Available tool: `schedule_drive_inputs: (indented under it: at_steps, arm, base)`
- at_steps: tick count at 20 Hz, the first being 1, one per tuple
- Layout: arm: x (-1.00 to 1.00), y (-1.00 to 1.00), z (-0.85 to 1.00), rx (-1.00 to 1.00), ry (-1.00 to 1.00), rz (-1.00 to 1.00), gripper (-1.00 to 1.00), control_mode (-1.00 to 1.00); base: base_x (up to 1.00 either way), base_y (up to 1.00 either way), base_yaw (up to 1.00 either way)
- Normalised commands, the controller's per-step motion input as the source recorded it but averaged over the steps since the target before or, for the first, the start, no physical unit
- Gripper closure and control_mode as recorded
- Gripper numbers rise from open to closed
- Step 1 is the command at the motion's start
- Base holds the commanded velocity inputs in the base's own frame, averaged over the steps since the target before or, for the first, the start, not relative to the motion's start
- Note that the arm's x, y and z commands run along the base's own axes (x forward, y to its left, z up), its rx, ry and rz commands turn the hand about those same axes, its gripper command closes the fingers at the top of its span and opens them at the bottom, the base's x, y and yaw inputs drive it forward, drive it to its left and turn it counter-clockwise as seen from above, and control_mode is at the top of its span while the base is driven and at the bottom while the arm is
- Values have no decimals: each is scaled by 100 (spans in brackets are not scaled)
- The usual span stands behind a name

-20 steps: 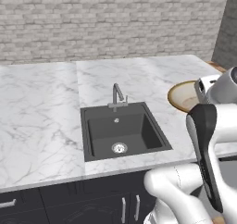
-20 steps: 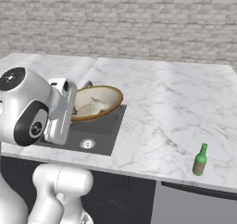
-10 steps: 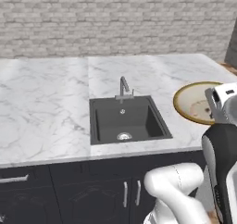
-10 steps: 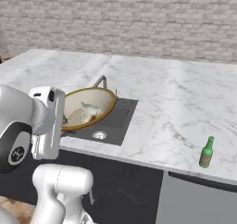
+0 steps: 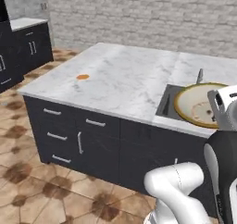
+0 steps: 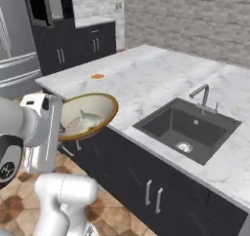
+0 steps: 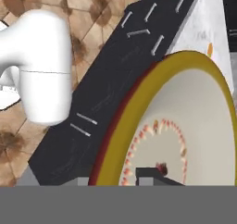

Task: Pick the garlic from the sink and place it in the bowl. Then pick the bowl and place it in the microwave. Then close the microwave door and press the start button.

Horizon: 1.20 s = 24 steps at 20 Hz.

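Desk (image 6: 146,79): a marble-topped island on dark drawer fronts, carrying the sink, with a small orange spot (image 6: 97,76) near its far corner.
Microwave (image 6: 45,8): built into the dark cabinets at the far left of the right base view, well apart from the desk.
Sink (image 6: 188,124): dark basin, steel drain, thin faucet (image 6: 202,93) behind it.
Bowl (image 6: 93,114): held up off the desk edge, tilted, beside the arm's wrist.
Garlic (image 6: 88,119): whitish lump lying inside the bowl.
End effector (image 7: 152,173): clamped on the bowl's rim, cream inside facing the hand camera.
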Motion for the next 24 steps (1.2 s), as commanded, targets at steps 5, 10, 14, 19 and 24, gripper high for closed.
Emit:
schedule_drive_inputs:
  at_steps: [5, 10, 14, 19, 24]
  arm:
    - [0, 0, 0, 0, 0, 0, 100, 100]
    - [0, 0, 0, 0, 0, 0, 100, 100]
    - [0, 0, 0, 0, 0, 0, 100, 100]
    - [0, 0, 0, 0, 0, 0, 100, 100]
    - [0, 0, 0, 0, 0, 0, 100, 100]
  base:
    - [20, 45, 76]
    - [83, 8, 72]
    - [100, 0, 75]
    - [100, 0, 62]
    - [100, -7, 38]
